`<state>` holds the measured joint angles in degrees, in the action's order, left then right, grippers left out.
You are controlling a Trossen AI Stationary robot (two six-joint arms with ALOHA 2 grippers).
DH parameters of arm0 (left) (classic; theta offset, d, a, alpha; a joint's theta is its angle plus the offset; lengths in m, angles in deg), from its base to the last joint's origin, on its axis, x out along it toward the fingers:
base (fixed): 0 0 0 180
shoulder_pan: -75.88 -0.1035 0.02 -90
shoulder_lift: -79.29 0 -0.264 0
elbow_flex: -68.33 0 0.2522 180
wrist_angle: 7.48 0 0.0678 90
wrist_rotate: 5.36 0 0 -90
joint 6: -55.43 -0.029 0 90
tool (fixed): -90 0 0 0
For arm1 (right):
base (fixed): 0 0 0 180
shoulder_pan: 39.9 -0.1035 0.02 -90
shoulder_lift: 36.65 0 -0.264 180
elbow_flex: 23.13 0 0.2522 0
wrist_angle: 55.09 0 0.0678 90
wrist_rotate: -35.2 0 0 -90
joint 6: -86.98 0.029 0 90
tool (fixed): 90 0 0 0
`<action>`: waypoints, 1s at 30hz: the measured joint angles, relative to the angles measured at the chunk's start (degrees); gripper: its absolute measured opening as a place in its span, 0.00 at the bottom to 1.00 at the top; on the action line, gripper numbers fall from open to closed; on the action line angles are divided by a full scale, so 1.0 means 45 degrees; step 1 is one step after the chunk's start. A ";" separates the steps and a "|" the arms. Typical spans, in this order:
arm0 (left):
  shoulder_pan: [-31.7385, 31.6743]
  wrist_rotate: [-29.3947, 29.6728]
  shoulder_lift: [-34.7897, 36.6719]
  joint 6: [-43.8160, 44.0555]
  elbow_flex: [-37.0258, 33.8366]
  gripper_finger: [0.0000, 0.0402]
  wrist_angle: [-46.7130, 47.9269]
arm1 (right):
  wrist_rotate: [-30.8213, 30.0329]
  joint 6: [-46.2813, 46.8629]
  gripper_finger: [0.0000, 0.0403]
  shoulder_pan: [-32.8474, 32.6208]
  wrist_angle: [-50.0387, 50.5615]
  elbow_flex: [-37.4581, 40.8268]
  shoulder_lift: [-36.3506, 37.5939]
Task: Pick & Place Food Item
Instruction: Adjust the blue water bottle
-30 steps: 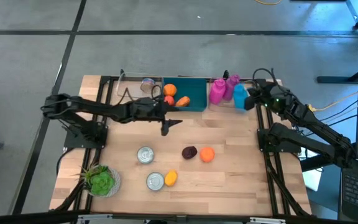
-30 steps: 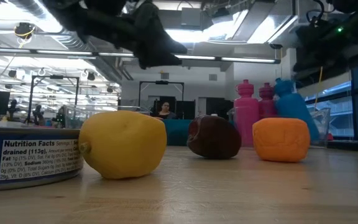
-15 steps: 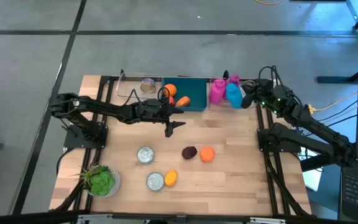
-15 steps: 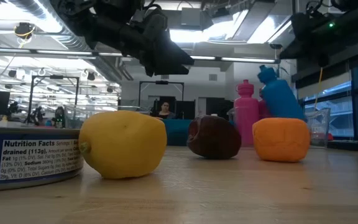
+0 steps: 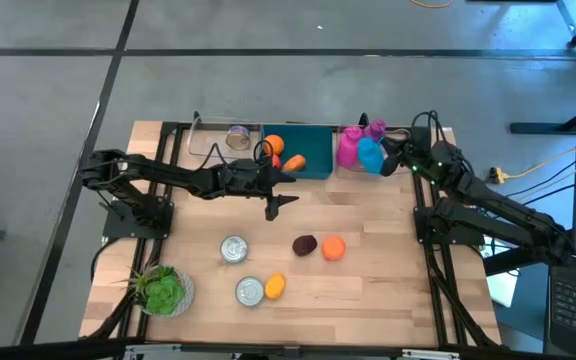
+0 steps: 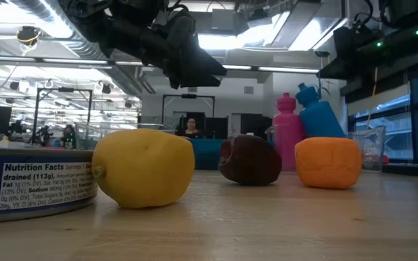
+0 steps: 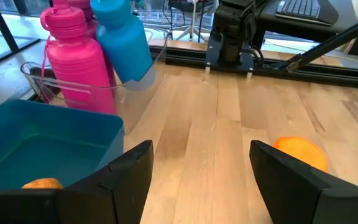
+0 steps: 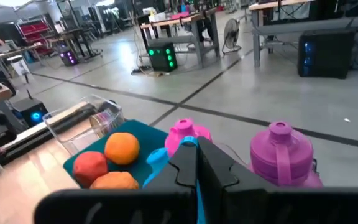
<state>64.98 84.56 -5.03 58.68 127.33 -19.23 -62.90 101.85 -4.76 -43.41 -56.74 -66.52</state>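
A dark plum-coloured fruit [image 5: 305,245], an orange fruit [image 5: 333,248] and a yellow fruit [image 5: 275,287] lie on the wooden table. The teal bin [image 5: 313,160] at the far edge holds several orange and red items. My left gripper [image 5: 274,203] hovers open in front of the bin with nothing between its fingers [image 7: 197,168]. My right gripper [image 5: 392,158] is shut at the top of the tilted blue bottle [image 5: 370,155], which leans against the pink bottle [image 5: 349,148]. My right gripper comes level from the table's right side at the blue bottle's upper part [image 8: 159,158]. Blue shows beside and between the shut fingers [image 8: 188,165]. The fingers hide the spot, so which part they pinch cannot be told. The bottle tilts toward the table's left.
Two tin cans [image 5: 233,249] [image 5: 250,291] and a green leafy item [image 5: 163,290] sit at the near left. A clear container [image 5: 213,140] stands left of the bin. A purple bottle [image 5: 374,128] stands behind the pink one. Bare wood [image 5: 388,280] lies at the near right.
My right gripper has moved toward the table's left and tipped its wrist, staying shut. The blue bottle, already tilted a second ago, has shifted left with it and now leans toward the pink bottle.
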 joint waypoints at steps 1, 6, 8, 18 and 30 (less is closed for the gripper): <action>0.0000 0.0000 0.0000 0.0000 0.0000 0.65 0.0000 | 0.0000 0.0043 0.00 0.0000 -0.0133 0.0102 -0.0005; 0.0000 -0.0004 0.0000 0.0000 0.0000 0.65 0.0000 | 0.0003 0.0280 0.00 0.0000 -0.0113 0.0556 -0.0005; 0.0000 0.0000 0.0000 0.0000 0.0000 0.65 0.0000 | 0.0000 0.0286 0.00 0.0000 -0.0116 0.0659 -0.0001; 0.0000 0.0000 0.0000 0.0094 0.0000 0.65 0.0000 | -0.1062 -0.0056 0.00 0.0000 0.0395 0.0693 0.0220; -0.0116 0.0068 -0.0291 -0.0131 0.0126 0.65 -0.0395 | -0.1868 -0.0082 0.00 0.0005 0.1522 0.0693 0.0901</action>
<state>64.46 84.87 -6.33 58.09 127.89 -21.01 -71.31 101.48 -4.74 -36.56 -53.62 -62.47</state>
